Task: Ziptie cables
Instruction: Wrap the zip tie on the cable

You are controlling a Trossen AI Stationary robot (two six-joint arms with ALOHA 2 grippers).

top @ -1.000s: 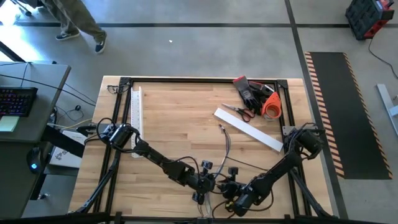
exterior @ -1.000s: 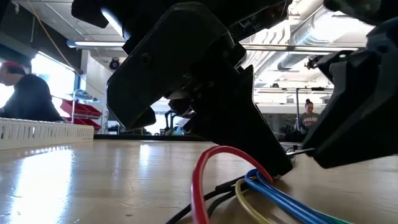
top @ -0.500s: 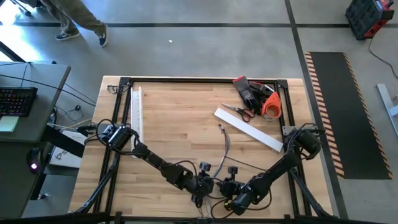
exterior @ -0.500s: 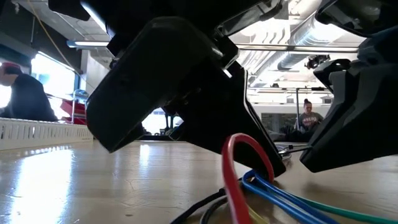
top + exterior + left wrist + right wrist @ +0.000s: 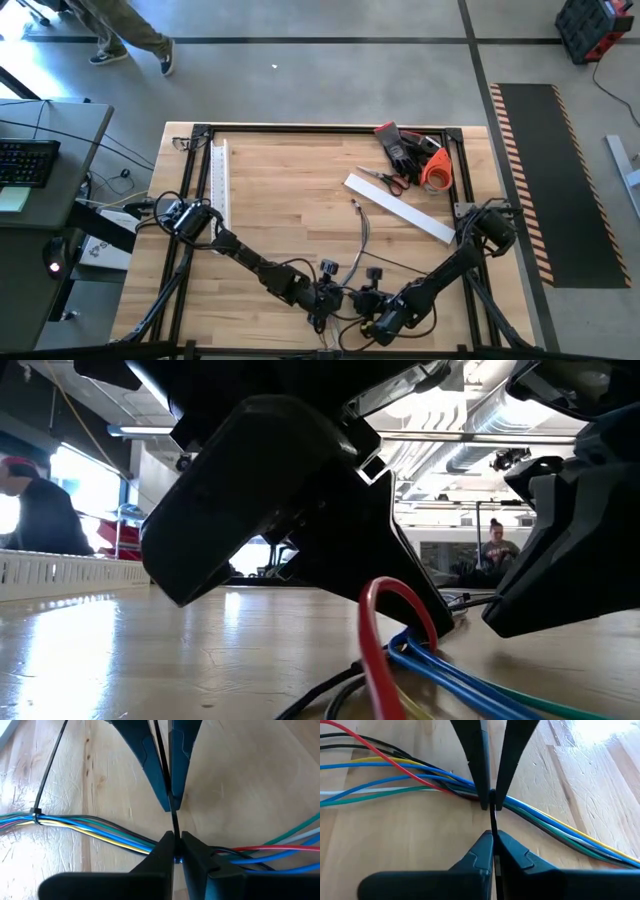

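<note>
- Left gripper (image 5: 173,839) & right gripper (image 5: 492,840) meet tip to tip at the table's near edge; both pinched tight on one thin dark strip, a ziptie (image 5: 174,822) running between them.
- Left wrist cam: cables (image 5: 90,822) pass right under the left tips; further along the bundle a second ziptie (image 5: 50,772) is already cinched round it, tail sticking up. Other views don't show that.
- Right wrist cam: bundle fans out beyond the tips — red, yellow, blue, white, green strands splay apart.
- Low cam: red loop arches up beside the gripper bodies; blue, green wires trail off-frame. Tips in view.
- High cam: grippers just dark clutter, fingers unreadable; shows the cable bundle and far-side stuff — white duct (image 5: 400,208), scissors (image 5: 385,179), gloves (image 5: 400,146), orange tape roll (image 5: 435,172).
- Person's legs (image 5: 125,40) cut off at frame edge.
</note>
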